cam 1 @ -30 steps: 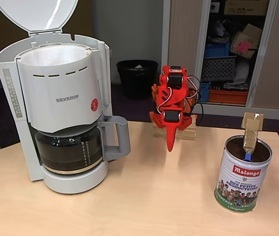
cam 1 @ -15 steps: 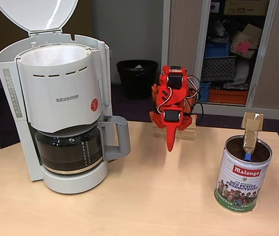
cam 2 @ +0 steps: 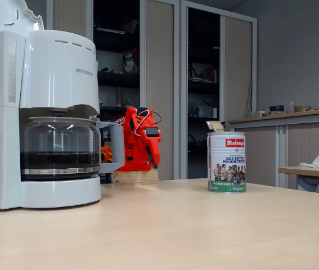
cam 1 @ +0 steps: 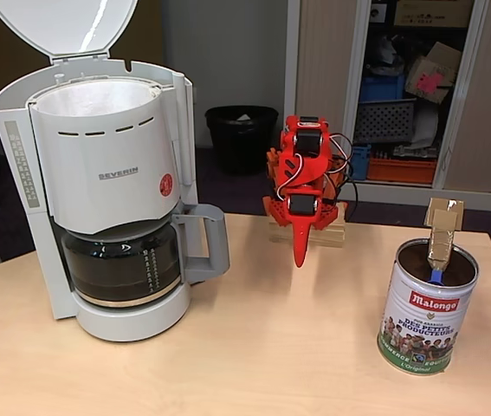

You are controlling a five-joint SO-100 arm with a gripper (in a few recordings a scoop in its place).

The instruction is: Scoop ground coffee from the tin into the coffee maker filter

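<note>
Two fixed views show a pale wood-grain surface carrying a large white plastic coffee machine at the picture's left and the tin at the right, well apart. The machine is smooth and boxy with a rounded basket housing marked "Severin", its domed lid tipped up and back; the coffee maker filter — thin white paper — lines the open round basket. Under it sits a glass carafe with a grey handle and dark liquid in its lower part. The tin is a cylinder with a silver rim, a red "Malongo" logo and a green-and-white label with people on it; in a fixed view from above, the ground coffee shows as a dark brown mass inside. A scoop handle, wrapped in tan cardboard-like material over a blue stem, stands up out of the tin, leaning on its far rim. The red plastic arm is folded up on a small wooden block at the back of the surface, between machine and tin and touching neither. Its gripper points down like a tapered spike just above the wood; the jaws look pressed together with nothing between them. A black waste bin stands on the floor behind.
</note>
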